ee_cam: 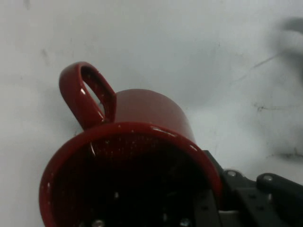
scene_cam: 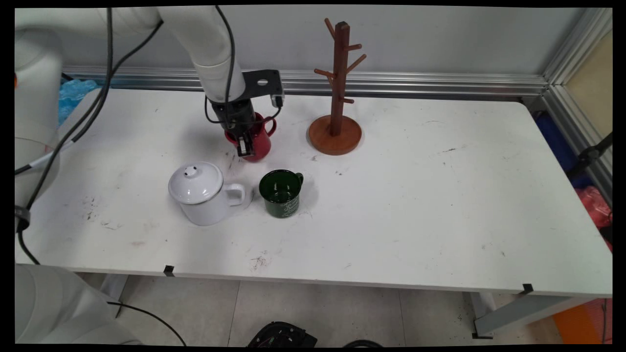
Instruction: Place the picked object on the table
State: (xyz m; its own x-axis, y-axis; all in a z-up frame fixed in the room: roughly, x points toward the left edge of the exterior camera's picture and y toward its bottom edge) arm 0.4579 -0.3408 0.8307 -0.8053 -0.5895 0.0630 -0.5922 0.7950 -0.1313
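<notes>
White table (scene_cam: 415,220), scuffed with dark marks. Nearest the front edge: white pot (scene_cam: 201,193) with a knobbed lid, handle turned right; just beside it on the right, green mug (scene_cam: 280,193), upright, mouth open, handle at its upper right, not touching the pot. Behind these, red mug (scene_cam: 257,139), handle pointing toward the back right; gripper (scene_cam: 245,145) comes down on it from above, one finger showing against the outside of the near wall. In the hand view the red mug (ee_cam: 130,170) fills the lower frame, its rim close to the camera and the black linkage at its right edge; fingers closed on the mug's wall. Farther right, near the back edge: wooden mug tree (scene_cam: 337,88) on a round base, pegs bare, well apart from the mugs.
</notes>
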